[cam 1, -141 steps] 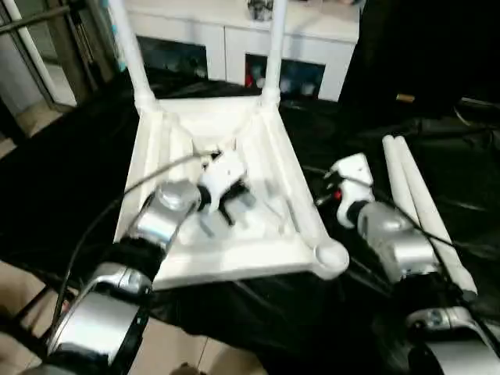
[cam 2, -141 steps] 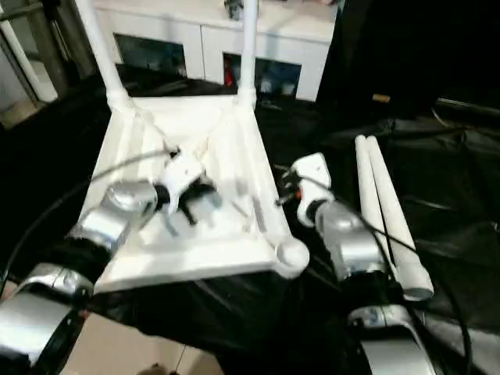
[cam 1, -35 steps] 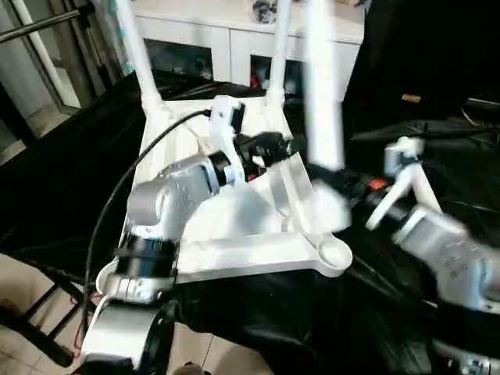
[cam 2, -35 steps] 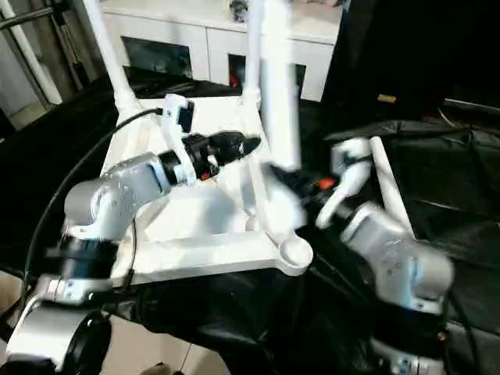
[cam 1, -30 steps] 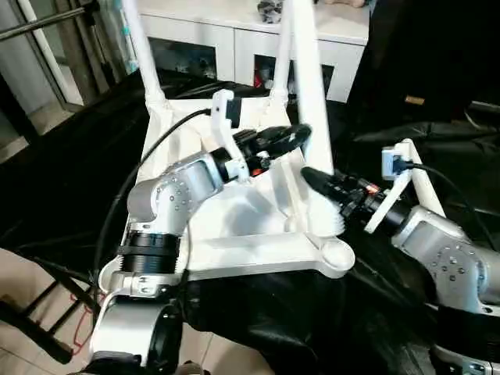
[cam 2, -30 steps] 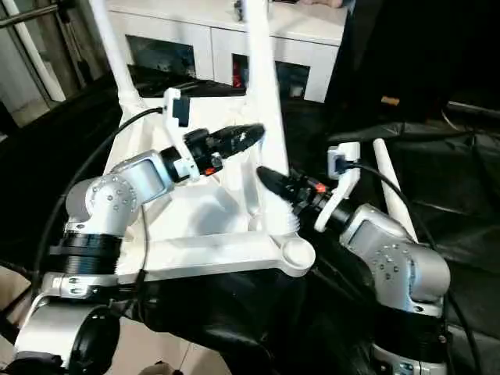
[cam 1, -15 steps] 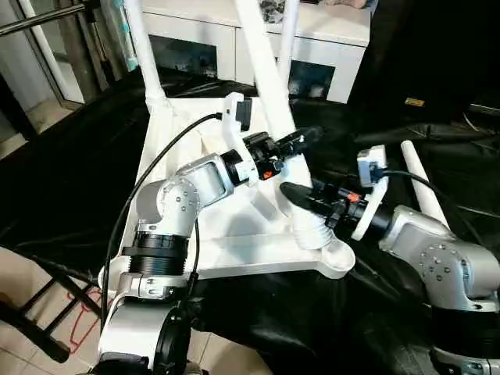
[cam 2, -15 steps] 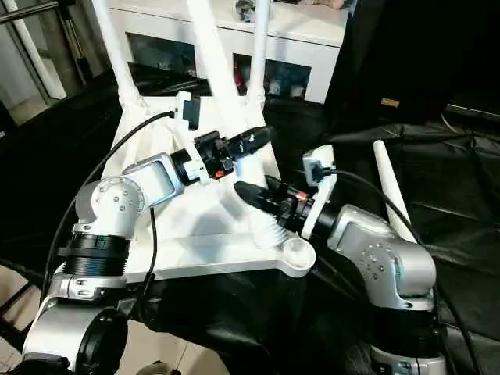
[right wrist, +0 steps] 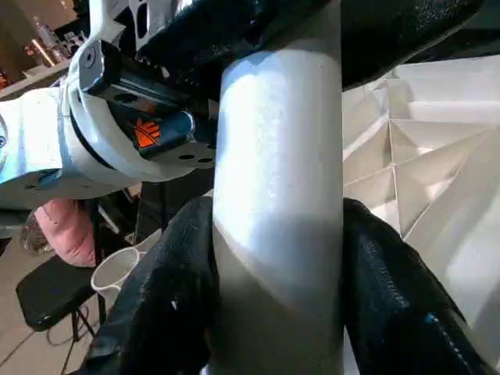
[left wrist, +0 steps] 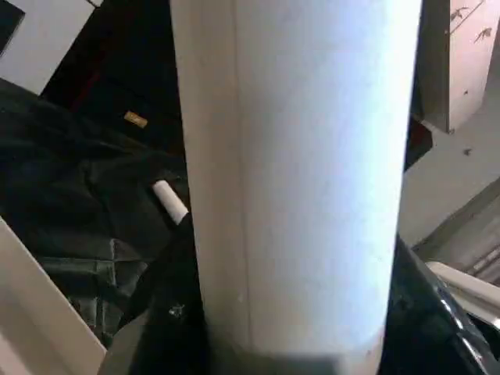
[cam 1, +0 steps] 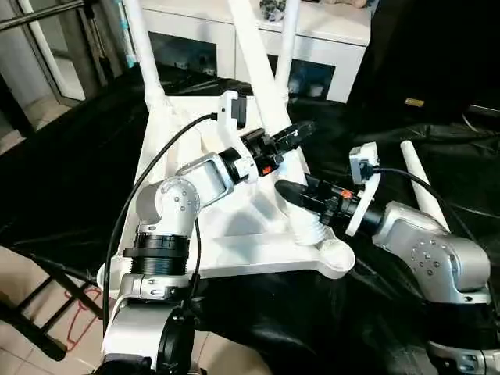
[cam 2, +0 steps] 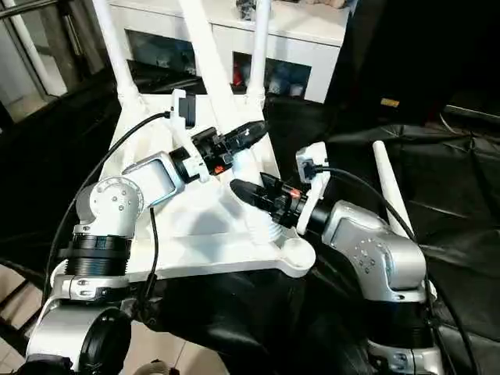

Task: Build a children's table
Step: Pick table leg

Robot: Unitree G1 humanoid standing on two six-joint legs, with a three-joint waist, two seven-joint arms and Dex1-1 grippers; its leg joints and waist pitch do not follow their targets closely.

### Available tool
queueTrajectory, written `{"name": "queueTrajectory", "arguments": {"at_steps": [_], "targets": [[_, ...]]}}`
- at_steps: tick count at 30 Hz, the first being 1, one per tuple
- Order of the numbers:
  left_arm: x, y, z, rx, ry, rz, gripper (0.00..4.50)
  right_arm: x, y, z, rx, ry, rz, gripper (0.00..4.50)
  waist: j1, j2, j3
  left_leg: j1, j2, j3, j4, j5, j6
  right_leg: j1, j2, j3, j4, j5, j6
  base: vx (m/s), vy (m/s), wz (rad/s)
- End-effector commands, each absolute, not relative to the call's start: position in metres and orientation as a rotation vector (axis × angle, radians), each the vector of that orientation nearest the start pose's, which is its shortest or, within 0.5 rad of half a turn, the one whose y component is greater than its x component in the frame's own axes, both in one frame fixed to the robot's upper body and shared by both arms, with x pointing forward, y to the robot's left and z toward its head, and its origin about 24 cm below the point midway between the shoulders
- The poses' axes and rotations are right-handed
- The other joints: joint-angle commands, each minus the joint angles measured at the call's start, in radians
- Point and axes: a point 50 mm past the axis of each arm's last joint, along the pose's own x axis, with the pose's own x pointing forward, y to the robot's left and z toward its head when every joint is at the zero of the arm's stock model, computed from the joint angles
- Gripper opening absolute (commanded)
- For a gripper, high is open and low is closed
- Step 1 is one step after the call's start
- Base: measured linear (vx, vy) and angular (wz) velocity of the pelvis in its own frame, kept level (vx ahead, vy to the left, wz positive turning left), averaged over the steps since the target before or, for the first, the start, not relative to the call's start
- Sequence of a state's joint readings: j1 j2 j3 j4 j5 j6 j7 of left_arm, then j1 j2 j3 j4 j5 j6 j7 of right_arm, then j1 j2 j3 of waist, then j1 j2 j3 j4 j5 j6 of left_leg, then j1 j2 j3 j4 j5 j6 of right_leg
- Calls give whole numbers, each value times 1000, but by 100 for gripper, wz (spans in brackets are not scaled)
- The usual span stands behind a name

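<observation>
White leg [cam 1: 262,74], unmarked, is clamped by both grippers' black fingers [right wrist: 391,289].

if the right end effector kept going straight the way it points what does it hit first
Probably the left end effector, clamped higher on the same long tapered white tube leg that the right end effector grips; depth is unclear.

We have our left gripper [cam 1: 293,134] and right gripper [cam 1: 293,192] both clamped, meeting at frame centre, forearms angled inward.
</observation>
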State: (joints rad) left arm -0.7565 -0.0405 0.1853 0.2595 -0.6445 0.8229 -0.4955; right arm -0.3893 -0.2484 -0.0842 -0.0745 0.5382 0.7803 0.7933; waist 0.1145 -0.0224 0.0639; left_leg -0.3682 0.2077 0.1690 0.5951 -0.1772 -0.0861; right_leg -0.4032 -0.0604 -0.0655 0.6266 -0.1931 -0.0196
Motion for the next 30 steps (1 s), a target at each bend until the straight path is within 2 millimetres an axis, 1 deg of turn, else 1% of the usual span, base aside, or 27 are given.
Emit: {"name": "queueTrajectory", "arguments": {"at_steps": [1, 3, 5, 6, 7, 9, 10, 11, 12, 14, 16, 18, 21, 23, 27, 30], "targets": [[344, 61, 168, -628, 181, -926, 191, 295, -135, 125, 313, 183, 958, 186, 4, -13, -77, 1, 12, 0, -57, -69, 32, 65, -69, 45, -79, -134, -146, 0, 0, 0], [341, 60, 169, -558, 177, -966, 190, 296, -134, 125, 367, 204, 971, 256, 3, -13, -76, 2, 12, 1, -58, -71, 34, 65, -69, 46, -79, -136, -148, 0, 0, 0], [339, 59, 170, -509, 173, -1007, 190, 296, -134, 125, 373, 222, 981, 258, 2, -11, -76, 4, 14, 0, -59, -77, 30, 63, -69, 47, -80, -148, -145, 0, 0, 0], [339, 59, 170, -496, 170, -1018, 189, 297, -134, 124, 367, 227, 982, 277, 2, -11, -75, 5, 14, 0, -60, -77, 27, 63, -69, 46, -79, -152, -141, 0, 0, 0], [338, 59, 171, -473, 167, -1039, 189, 297, -135, 123, 341, 239, 976, 289, 2, -9, -75, 5, 14, 0, -60, -76, 23, 63, -69, 46, -80, -152, -138, 0, 0, 0], [336, 58, 172, -433, 171, -1077, 189, 299, -136, 122, 313, 262, 983, 289, 2, -8, -76, 5, 14, 0, -60, -77, 18, 64, -70, 47, -79, -145, -142, 0, 0, 0], [335, 58, 173, -394, 179, -1113, 188, 300, -138, 121, 285, 290, 1002, 296, 2, -6, -76, 5, 13, 0, -60, -78, 16, 64, -69, 47, -77, -138, -145, 0, 0, 0], [334, 58, 174, -380, 181, -1137, 188, 299, -138, 121, 266, 307, 1030, 296, 3, -6, -76, 5, 13, 2, -58, -78, 17, 64, -68, 48, -76, -130, -145, 0, 0, 0], [334, 58, 175, -368, 183, -1152, 188, 298, -138, 121, 249, 325, 1057, 298, 3, -6, -77, 5, 14, 1, -58, -75, 17, 66, -68, 48, -75, -121, -147, 0, 0, 0], [333, 58, 176, -353, 182, -1180, 188, 296, -138, 121, 224, 356, 1093, 298, 4, -9, -77, 3, 13, 1, -58, -70, 19, 69, -68, 47, -72, -103, -157, 0, 0, 0], [332, 57, 177, -342, 185, -1213, 188, 295, -138, 120, 196, 386, 1120, 298, 4, -11, -77, 3, 13, 2, -56, -69, 22, 69, -69, 48, -72, -100, -163, 0, 0, 0], [329, 55, 178, -332, 186, -1253, 188, 294, -136, 118, 164, 407, 1143, 298, 5, -11, -78, 3, 13, 2, -56, -69, 23, 69, -70, 48, -72, -106, -165, 0, 0, 0], [327, 54, 178, -330, 188, -1273, 188, 295, -135, 117, 152, 412, 1153, 298, 3, -14, -77, 2, 13, 2, -55, -70, 24, 69, -71, 48, -72, -115, -169, 0, 0, 0], [325, 53, 178, -326, 191, -1299, 188, 294, -133, 117, 153, 421, 1175, 298, 3, -14, -77, 3, 14, 2, -56, -75, 23, 67, -71, 47, -73, -129, -170, 0, 0, 0], [324, 53, 178, -327, 191, -1315, 188, 292, -131, 117, 149, 431, 1208, 298, 3, -14, -78, 3, 14, 2, -55, -63, 27, 68, -70, 48, -69, -101, -178, 0, 0, 0], [322, 52, 178, -330, 194, -1339, 188, 291, -130, 115, 144, 438, 1216, 298, 3, -10, -78, 2, 14, 2, -54, -65, 28, 68, -70, 48, -69, -100, -180, 0, 0, 0]]}}
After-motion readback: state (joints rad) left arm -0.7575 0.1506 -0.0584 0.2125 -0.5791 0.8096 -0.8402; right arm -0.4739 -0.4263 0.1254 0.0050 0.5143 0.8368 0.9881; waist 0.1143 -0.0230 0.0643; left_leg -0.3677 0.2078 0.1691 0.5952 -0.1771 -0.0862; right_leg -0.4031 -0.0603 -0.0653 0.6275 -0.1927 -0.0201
